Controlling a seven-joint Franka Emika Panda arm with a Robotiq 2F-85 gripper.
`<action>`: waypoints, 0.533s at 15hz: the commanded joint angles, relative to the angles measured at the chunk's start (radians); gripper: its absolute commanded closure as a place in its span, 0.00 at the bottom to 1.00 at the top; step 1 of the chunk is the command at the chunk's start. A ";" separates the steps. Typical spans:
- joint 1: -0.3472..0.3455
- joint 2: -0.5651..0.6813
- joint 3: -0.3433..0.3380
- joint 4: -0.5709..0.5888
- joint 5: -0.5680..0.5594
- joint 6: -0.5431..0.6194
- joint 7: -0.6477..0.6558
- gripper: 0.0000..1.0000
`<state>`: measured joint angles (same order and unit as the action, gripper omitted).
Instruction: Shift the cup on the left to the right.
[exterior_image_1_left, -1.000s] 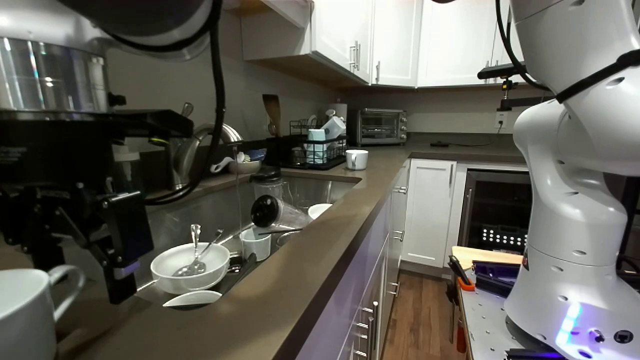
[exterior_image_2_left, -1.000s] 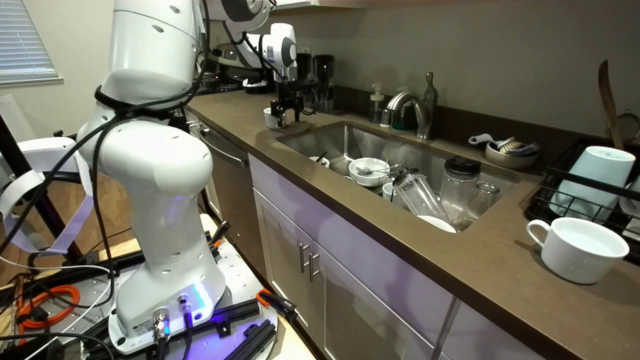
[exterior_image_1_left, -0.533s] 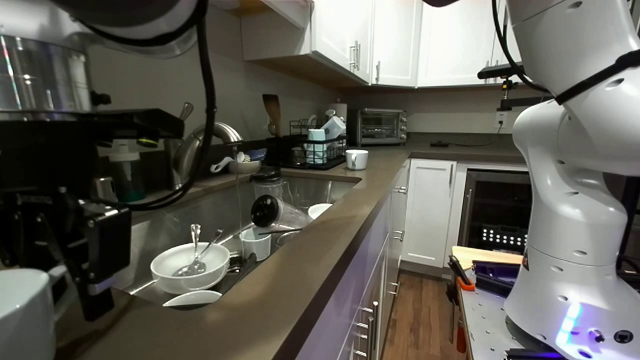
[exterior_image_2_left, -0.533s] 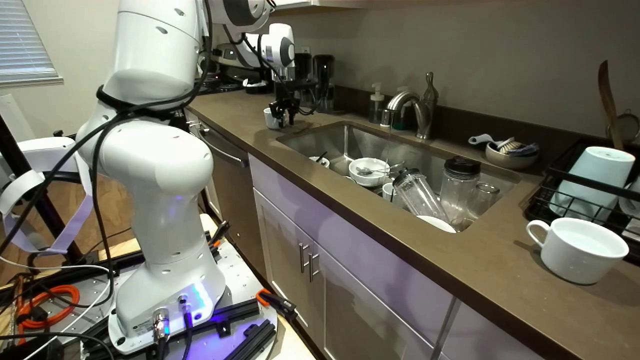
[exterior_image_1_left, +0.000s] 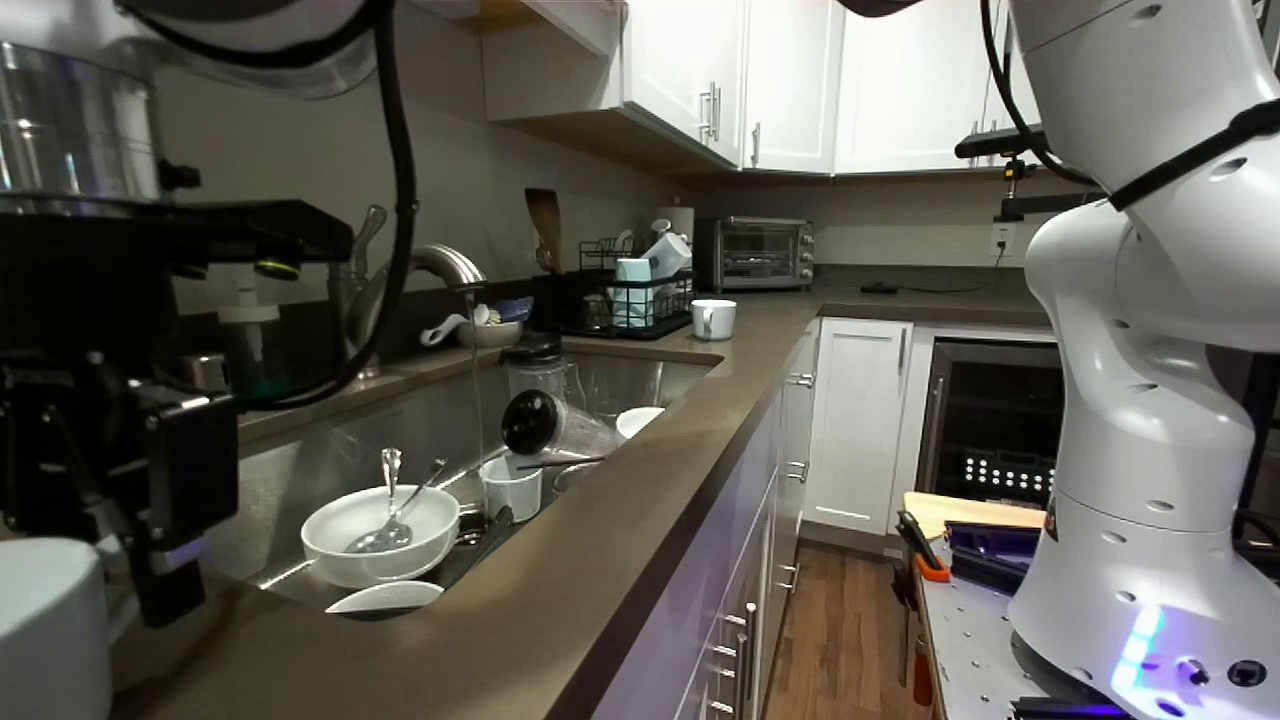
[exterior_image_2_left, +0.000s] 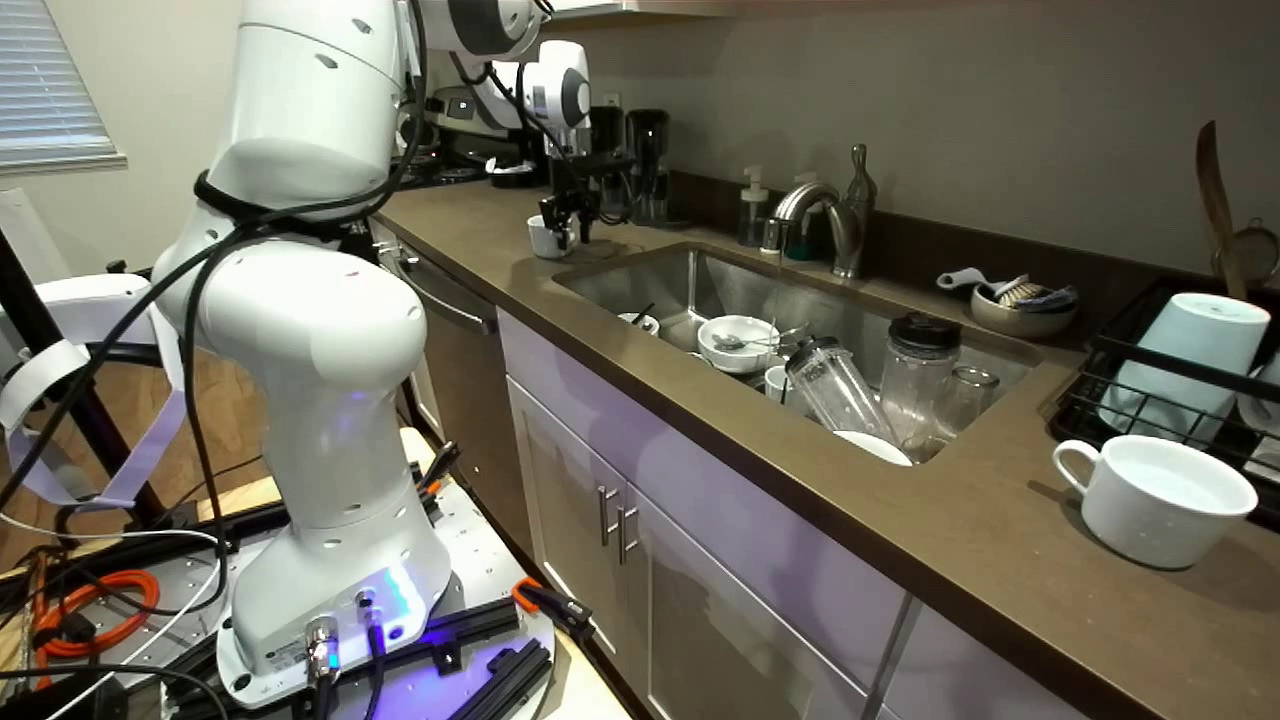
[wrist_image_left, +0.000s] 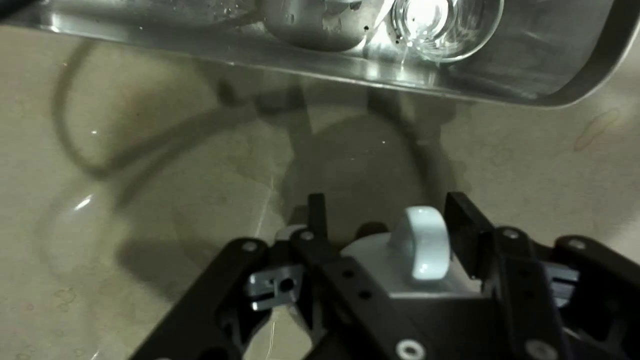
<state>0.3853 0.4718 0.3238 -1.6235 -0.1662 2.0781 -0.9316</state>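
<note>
Cup (exterior_image_1_left: 50, 630) unmoved, hand (wrist_image_left: 385, 212) now narrower around its handle (wrist_image_left: 430, 245)

We see a white mug (exterior_image_1_left: 48, 640), a black gripper (wrist_image_left: 386, 212), a brown counter (exterior_image_2_left: 1000, 525), a pale blue cup (exterior_image_2_left: 1210, 335) and 2 clear jars (exterior_image_2_left: 912, 400) with black lids (exterior_image_2_left: 925, 335).

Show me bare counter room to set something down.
Free: the counter between the sink and the white mug by the dish rack; also the narrow strip in front of the sink. Crowded: the sink, cluttered with dishes, and around the left cup, with the gripper at its handle.
</note>
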 joint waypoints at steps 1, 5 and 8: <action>0.004 0.011 0.003 0.035 -0.016 -0.032 0.022 0.49; 0.002 0.010 0.004 0.035 -0.013 -0.032 0.021 0.54; 0.001 0.010 0.005 0.031 -0.010 -0.032 0.020 0.80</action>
<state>0.3851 0.4719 0.3237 -1.6157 -0.1662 2.0760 -0.9316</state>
